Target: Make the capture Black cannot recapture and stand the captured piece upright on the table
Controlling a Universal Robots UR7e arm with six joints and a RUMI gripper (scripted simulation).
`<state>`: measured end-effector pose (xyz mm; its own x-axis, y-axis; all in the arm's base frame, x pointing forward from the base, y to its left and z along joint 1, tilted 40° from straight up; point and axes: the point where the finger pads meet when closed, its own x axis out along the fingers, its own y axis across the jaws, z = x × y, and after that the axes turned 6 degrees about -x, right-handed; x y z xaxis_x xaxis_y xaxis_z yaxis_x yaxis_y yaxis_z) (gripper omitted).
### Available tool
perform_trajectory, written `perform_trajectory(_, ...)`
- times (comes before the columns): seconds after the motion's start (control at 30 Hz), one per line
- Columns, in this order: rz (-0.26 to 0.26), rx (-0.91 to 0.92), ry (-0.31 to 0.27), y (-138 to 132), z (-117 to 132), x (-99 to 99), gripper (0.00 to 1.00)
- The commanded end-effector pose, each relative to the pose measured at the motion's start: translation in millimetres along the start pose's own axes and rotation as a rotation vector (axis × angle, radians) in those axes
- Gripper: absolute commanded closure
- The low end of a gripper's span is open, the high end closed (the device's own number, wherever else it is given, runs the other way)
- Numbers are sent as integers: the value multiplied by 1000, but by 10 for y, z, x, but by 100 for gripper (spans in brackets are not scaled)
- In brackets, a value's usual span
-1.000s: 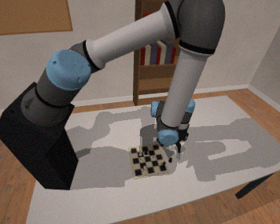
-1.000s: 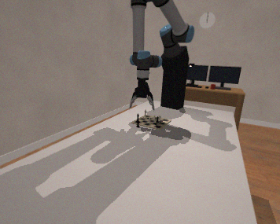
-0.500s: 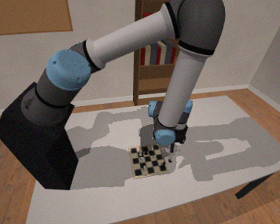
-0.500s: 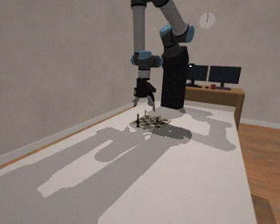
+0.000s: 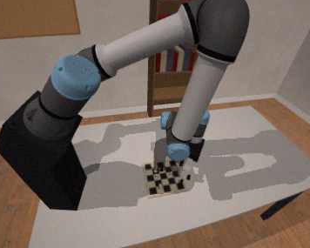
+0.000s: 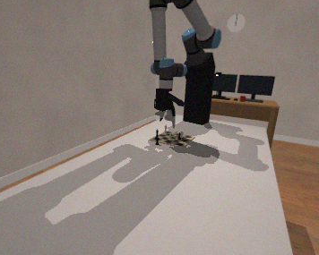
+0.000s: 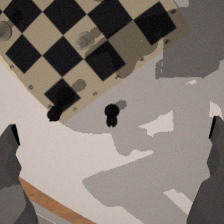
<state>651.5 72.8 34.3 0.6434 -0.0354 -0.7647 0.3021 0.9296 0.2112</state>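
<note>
Left: chessboard (image 5: pixel 165 194) (image 6: pixel 189 139) (image 7: pixel 42 33), pieces on it | right: black piece (image 5: pixel 188 177) (image 6: pixel 157 141) (image 7: pixel 111 114) upright on table (image 5: pixel 98 227) (image 6: pixel 231 198) (image 7: pixel 42 145) beside board, presumably parked as captured | above: gripper (image 5: pixel 192 161) (image 6: pixel 167 123) (image 7: pixel 112 122), fingers spread, holding nothing

A dark piece (image 5: pixel 188 177) (image 7: pixel 111 115) stands just beside the board (image 5: pixel 148 196) (image 6: pixel 191 138) (image 7: pixel 71 114), obstructing passage along that edge.

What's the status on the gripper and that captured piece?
Gripper open, holding nothing. Black piece upright on table, off board. Nothing visibly between them.
</note>
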Motion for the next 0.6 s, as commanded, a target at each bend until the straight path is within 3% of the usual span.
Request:
perform_trajectory(0.0,-9,279,-8,11,-79,2,0)
perform_trajectory(0.37,-4,649,-7,37,-166,-7,0)
perform_trajectory(0.43,-4,649,-7,37,-166,-7,0)
perform_trajectory(0.57,-3,839,-7,40,-191,-11,0)
